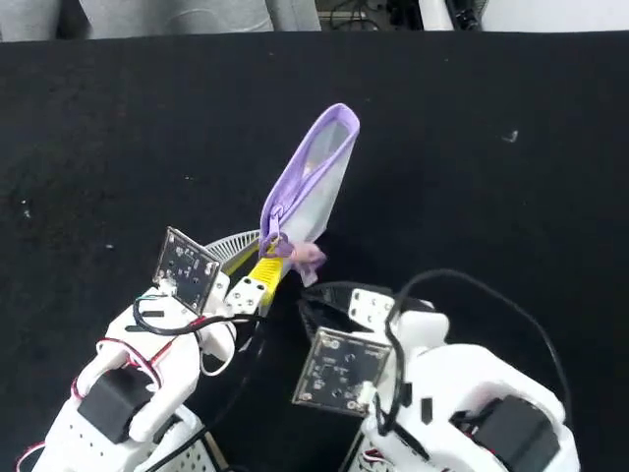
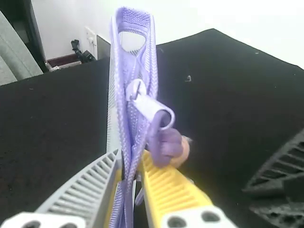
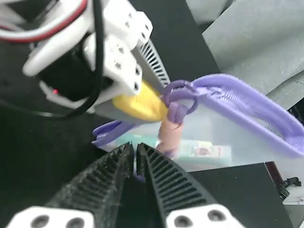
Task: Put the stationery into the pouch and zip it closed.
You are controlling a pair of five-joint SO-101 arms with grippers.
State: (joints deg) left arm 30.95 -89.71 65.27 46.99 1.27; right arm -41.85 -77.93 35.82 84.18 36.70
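- Up in the air above the black table, the translucent pouch with lilac fabric trim is held at its near end by the left gripper. That gripper's one grey and one yellow ribbed finger are clamped on the lilac seam.
- Seen from the left wrist, the pouch rises away from the left gripper. The pale lilac zip slider sits close to the held end, and the track beyond it looks open toward the far end.
- A soft lilac and pink pull tab hangs from the slider, just beside the yellow finger.
- Through the clear wall, the right wrist view shows a pale stationery item with green and red print, apparently inside the pouch.
- The right gripper, black and ribbed, has its fingers drawn fully together. It points at the pull tab from just short of it, and nothing is clearly pinched.
- The step in hand looks to be the zipping. To do it well, the right gripper should part its fingers a little and take the tab close to the slider. It should then draw straight along the track toward the far end.
- The left clamp should keep the seam taut so the soft pouch does not fold or twist. A hold low on the floppy tab would likely slip.
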